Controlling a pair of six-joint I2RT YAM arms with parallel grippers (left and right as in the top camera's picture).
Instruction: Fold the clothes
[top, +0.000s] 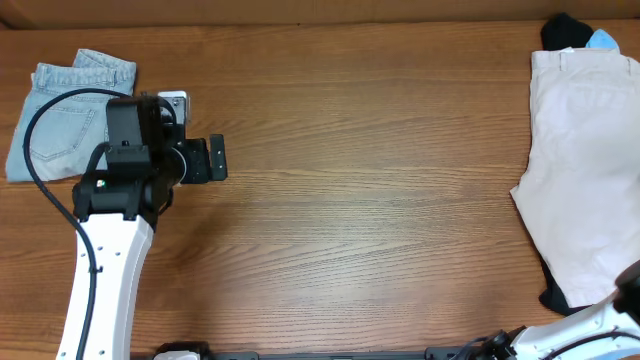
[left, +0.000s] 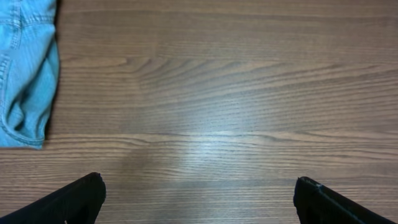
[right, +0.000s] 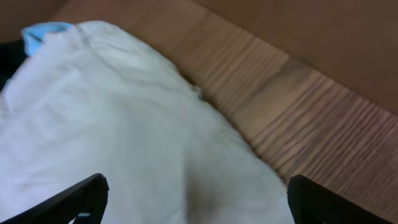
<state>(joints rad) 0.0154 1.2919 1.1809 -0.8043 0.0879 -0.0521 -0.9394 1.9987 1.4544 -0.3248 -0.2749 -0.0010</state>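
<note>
The cream shorts (top: 583, 170) lie spread at the table's right edge, on top of a black garment (top: 556, 296). They fill much of the right wrist view (right: 124, 143). My right gripper (right: 196, 202) is open, hovering just above the cream shorts; only part of its arm (top: 600, 325) shows at the bottom right of the overhead view. My left gripper (top: 216, 158) is open and empty over bare wood at the left, to the right of the denim shorts (top: 62, 115). In the left wrist view (left: 199, 199) its fingers are spread wide.
Light-blue denim shorts lie folded at the far left (left: 26, 68). A black top (top: 566, 30) with a light-blue piece (top: 602, 40) sits at the back right corner.
</note>
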